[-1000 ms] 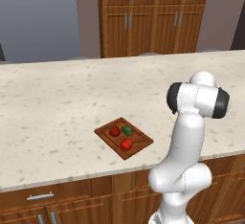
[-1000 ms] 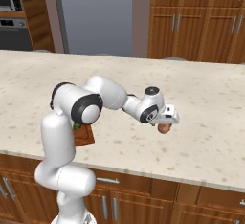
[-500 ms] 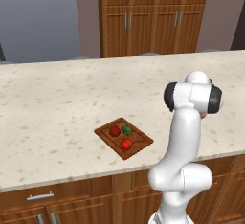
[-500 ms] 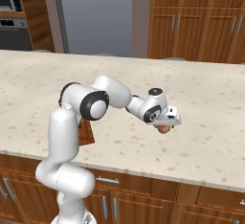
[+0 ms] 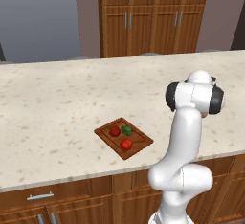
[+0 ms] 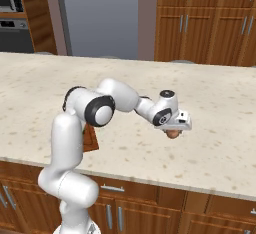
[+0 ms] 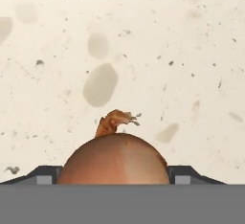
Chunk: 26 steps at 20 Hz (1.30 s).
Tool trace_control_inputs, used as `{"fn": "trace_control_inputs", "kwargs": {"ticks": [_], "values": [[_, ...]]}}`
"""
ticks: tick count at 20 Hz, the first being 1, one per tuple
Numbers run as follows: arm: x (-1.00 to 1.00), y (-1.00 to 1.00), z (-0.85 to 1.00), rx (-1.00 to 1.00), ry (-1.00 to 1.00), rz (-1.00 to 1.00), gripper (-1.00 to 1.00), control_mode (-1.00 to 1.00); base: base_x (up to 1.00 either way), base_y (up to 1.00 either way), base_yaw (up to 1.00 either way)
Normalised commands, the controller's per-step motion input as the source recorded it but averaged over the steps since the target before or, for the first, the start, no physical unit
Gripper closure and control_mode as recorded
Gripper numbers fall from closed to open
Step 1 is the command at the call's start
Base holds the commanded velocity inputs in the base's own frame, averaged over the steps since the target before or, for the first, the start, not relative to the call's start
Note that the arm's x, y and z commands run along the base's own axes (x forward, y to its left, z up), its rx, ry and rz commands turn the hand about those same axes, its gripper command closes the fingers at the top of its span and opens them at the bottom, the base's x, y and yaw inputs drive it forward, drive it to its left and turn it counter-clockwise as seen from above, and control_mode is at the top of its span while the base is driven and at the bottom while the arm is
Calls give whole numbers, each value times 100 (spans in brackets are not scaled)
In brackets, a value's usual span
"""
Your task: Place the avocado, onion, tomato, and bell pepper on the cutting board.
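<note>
I've got the onion [image 7: 115, 158] pinched between my jaws, its dull brown dome sitting right between my two dark finger tips [image 7: 45, 174] in the hand view, the papery tuft poking toward twelve o'clock over the speckled surface [image 7: 167, 50]. From the right base view my gripper [image 6: 172, 130] hangs above the surface with the onion [image 6: 172, 134] tucked under it, clear of the stone. Over the last second my arm has folded in: the elbow has swung up and the hand has drifted a little toward three o'clock in that view. The cutting board [image 5: 143, 140] lies well apart from my hand, across my own body at about nine o'clock in the left base view, and it already holds the tomato [image 5: 126, 144], the avocado [image 5: 127, 130] and the bell pepper [image 5: 114, 131]. So by my reckoning the onion is the last piece. What remains is a long sweep back past my base, then a gentle set-down on bare wood without nudging the other three.
</note>
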Motion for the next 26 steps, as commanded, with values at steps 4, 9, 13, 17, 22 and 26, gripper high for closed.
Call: {"fn": "trace_control_inputs", "kwargs": {"ticks": [4,9,13,17,22,26], "values": [[-19,33,91,13,8,0,100,-100,0,0,0],[-31,69,100,12,5,0,100,-100,0,0,0],[-56,86,100,7,1,0,100,-100,0,0,0],[-74,90,87,4,0,0,100,-100,0,0,0],[-83,88,68,1,0,0,100,-100,0,0,0],[-88,91,30,0,-5,0,100,-100,0,0,0]]}}
